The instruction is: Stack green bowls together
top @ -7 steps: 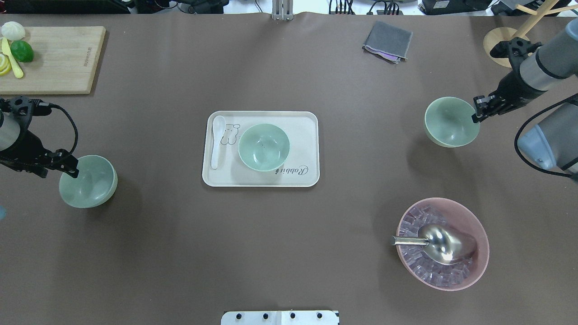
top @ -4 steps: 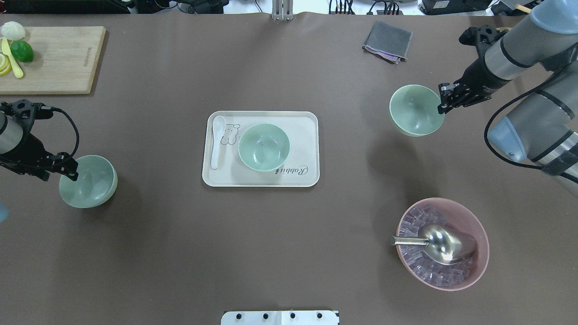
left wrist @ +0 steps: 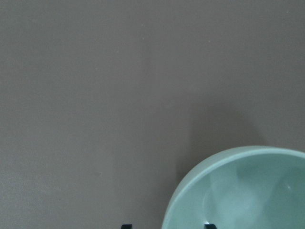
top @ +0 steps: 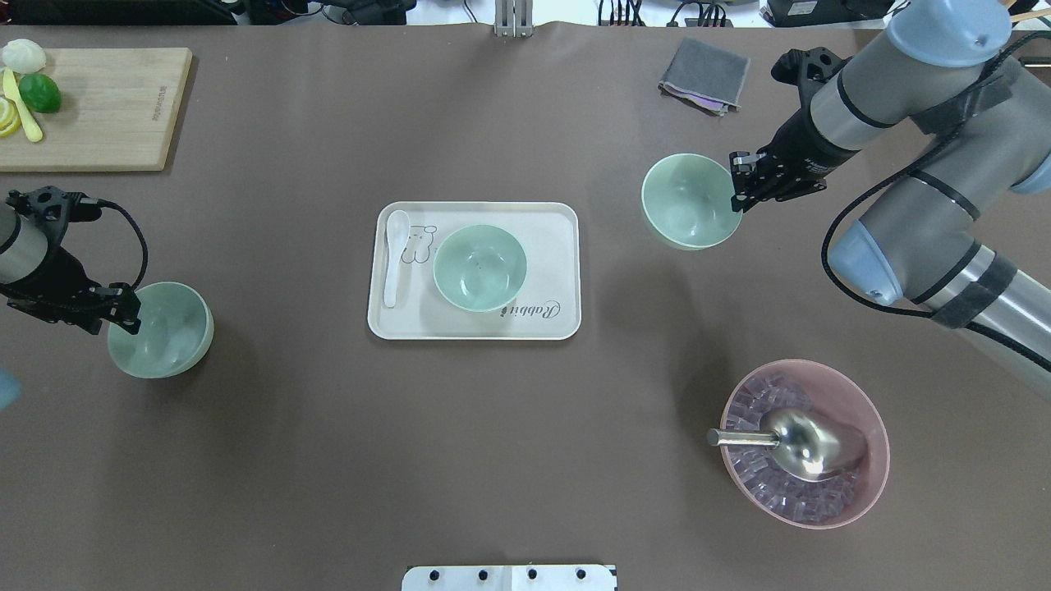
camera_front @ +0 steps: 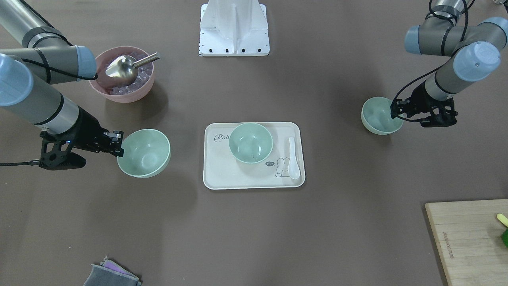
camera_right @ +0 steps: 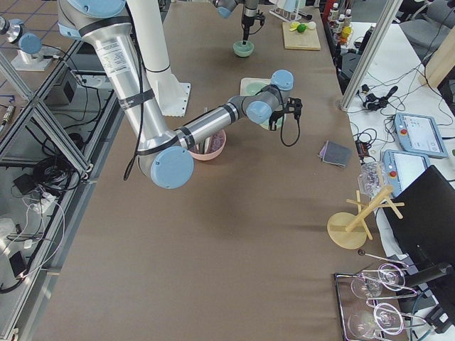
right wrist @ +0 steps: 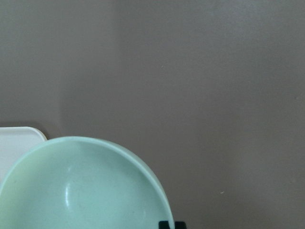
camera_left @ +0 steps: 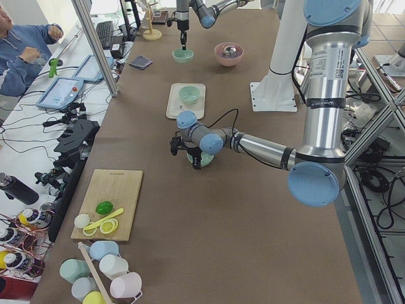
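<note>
Three pale green bowls. One green bowl (top: pixel 479 268) sits on the white tray (top: pixel 558 322). My right gripper (top: pixel 736 189) is shut on the rim of a second bowl (top: pixel 688 203) and holds it above the table, right of the tray; that bowl shows at the lower left of the right wrist view (right wrist: pixel 86 186). The third bowl (top: pixel 168 332) stands on the table at the far left. My left gripper (top: pixel 131 316) is open and straddles its rim, one finger inside and one outside, as the left wrist view (left wrist: pixel 238 191) shows.
A white spoon (top: pixel 394 256) lies on the tray's left side. A pink bowl (top: pixel 870 484) with ice cubes and a metal scoop (top: pixel 809 443) stands at the near right. A cutting board (top: pixel 107 107) with fruit is at the far left, a grey cloth (top: pixel 704 75) at the far right.
My right gripper has carried its bowl leftward and a little farther away, toward the tray. My left gripper has shifted slightly at the rim of its bowl, which has not moved.
</note>
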Controlling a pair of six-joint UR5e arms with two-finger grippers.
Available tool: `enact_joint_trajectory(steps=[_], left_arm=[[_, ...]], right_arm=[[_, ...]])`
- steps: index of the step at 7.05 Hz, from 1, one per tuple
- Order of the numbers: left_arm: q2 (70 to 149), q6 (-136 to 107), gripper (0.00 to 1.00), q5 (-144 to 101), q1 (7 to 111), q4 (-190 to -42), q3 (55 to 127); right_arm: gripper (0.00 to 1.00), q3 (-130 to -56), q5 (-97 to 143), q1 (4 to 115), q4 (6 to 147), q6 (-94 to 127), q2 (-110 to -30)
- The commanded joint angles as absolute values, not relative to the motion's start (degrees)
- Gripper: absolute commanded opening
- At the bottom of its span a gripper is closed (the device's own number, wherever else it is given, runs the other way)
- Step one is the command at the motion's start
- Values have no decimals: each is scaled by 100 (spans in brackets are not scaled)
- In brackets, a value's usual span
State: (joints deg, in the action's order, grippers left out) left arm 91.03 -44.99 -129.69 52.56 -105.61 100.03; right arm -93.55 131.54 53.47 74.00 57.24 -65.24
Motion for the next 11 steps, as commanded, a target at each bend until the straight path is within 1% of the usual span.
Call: enact_joint_trajectory(steps=[1, 2, 4, 6, 8, 11], left_arm=[[9105, -4500, 19, -12981, 5195, -10591, 9976], [9105, -4509, 1, -12981, 5186, -10608, 9958], [9332, -4561, 0, -13199, 5186, -10600, 9984], [9894, -5139, 0, -13719, 5194, -10547, 9993], [9984, -5264, 0, -13807, 5194, -10521, 10203], [10046, -5273, 0, -14045, 5343, -10529, 10292]], right_arm=[[0, -9369, 12991, 5116, 7409, 5976, -6347], [0, -9378, 12982, 5107, 7400, 6029, -6337], [0, -9378, 12973, 5028, 7400, 6308, -6197], [0, -9378, 12763, 4765, 7400, 6774, -5925], [0, -9369, 12456, 4432, 7400, 7301, -5618], [0, -9325, 11779, 3859, 7418, 7883, -5204]])
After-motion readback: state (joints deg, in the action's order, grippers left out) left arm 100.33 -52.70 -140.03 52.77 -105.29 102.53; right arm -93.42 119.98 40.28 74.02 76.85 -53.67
